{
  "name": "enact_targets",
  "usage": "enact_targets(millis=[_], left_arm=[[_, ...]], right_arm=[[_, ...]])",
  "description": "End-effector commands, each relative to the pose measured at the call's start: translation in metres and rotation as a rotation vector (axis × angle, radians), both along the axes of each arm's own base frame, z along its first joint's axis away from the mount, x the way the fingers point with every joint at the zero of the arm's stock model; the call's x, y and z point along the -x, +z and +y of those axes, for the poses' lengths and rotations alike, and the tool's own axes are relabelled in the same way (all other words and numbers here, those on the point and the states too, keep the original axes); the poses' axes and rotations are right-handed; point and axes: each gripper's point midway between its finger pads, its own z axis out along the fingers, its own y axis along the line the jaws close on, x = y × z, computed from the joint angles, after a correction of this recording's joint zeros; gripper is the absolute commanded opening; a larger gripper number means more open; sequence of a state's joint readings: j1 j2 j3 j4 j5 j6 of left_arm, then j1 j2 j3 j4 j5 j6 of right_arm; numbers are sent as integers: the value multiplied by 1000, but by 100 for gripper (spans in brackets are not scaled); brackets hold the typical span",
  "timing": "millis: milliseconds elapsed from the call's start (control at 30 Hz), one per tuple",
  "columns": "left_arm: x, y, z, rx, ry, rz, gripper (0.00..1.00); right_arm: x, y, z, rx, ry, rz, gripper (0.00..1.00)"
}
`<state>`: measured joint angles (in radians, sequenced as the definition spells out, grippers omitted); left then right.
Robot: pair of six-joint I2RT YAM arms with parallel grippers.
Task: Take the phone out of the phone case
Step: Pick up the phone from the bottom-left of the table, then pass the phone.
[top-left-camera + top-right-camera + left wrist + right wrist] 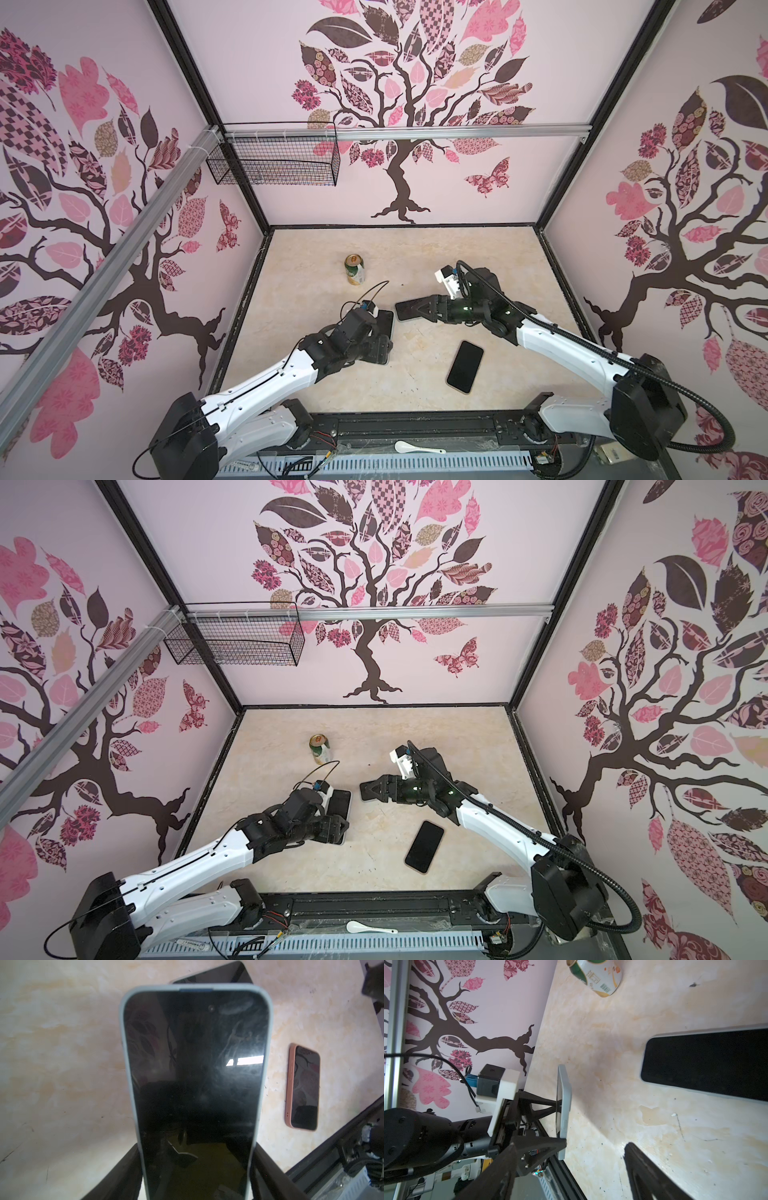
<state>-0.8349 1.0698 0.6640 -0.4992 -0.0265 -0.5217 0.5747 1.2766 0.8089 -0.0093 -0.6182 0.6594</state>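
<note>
A phone with a dark screen sits in a pale grey-blue phone case (124, 1043). My left gripper (196, 1147) is shut on the case's two long edges and holds it tilted up off the table. In both top views the held phone (385, 324) (341, 806) shows as a dark slab at that gripper. The right wrist view shows it edge-on (563, 1109). My right gripper (571, 1169) is open with nothing between its fingers. It hovers well above the table, a short way right of the held phone, above one end of a second dark phone (402, 312).
That second phone (708, 1064) lies flat in a light case. A third phone in a pink case (465, 366) (303, 1086) lies nearer the front. A drink can (354, 270) stands farther back. A wire basket (274, 162) hangs on the back wall, and a white spoon (415, 448) lies on the front rail.
</note>
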Motion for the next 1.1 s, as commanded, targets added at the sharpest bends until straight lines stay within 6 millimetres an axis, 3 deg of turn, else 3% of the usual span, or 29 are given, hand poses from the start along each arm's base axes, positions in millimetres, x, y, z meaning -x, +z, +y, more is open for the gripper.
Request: enact_targets(millis=[0,133,500,733,1067], left_arm=[[-16,42,-27,57,-58,-142,61],[-14,50,-38,94,-96,-155,61],[-3,55,-56,110,-184,-159,60],[-2,56,-63,106,-206,-160,59],[1,51,-65,85,-225,-153,59]], right_arm=[[4,13,12,-59,60,25,80],[3,-6,9,8,51,77,77],[6,-7,22,-31,99,123,66],[15,-17,37,-9,160,160,51],[20,-24,41,15,186,179,33]])
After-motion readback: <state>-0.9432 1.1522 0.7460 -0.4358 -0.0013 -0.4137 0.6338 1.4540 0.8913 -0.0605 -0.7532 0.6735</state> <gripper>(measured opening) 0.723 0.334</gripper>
